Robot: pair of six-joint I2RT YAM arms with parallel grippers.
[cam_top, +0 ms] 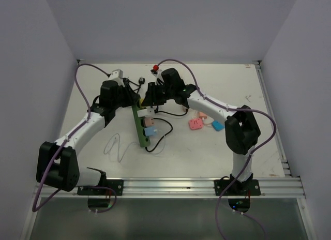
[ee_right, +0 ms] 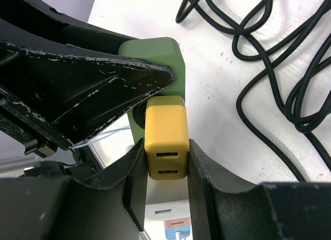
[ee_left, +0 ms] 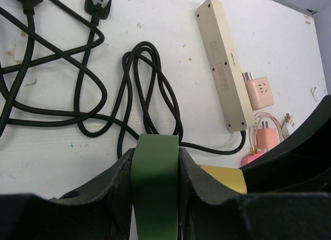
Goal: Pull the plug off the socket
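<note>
The dark green socket strip (cam_top: 140, 127) is held up lengthwise above mid-table, its far end raised. My left gripper (ee_left: 155, 162) is shut on its far end (ee_left: 154, 188), one finger on each side. My right gripper (ee_right: 166, 162) is shut on a yellow two-port USB plug (ee_right: 166, 139), which sits in the strip's end outlet (ee_right: 155, 61). The same yellow plug shows beside my left fingers (ee_left: 225, 178). In the top view both grippers meet over the strip's far end (cam_top: 139, 103). White, pink and blue plugs (cam_top: 150, 125) sit in the strip's other outlets.
A beige power strip (ee_left: 225, 64), a pink adapter (ee_left: 259, 93) and a pink charger (ee_left: 266, 139) lie right of the socket. Coiled black cords (ee_left: 88, 85) spread behind it. Pink and blue plugs (cam_top: 204, 124) lie loose at centre right. A thin wire (cam_top: 116, 147) lies at front left.
</note>
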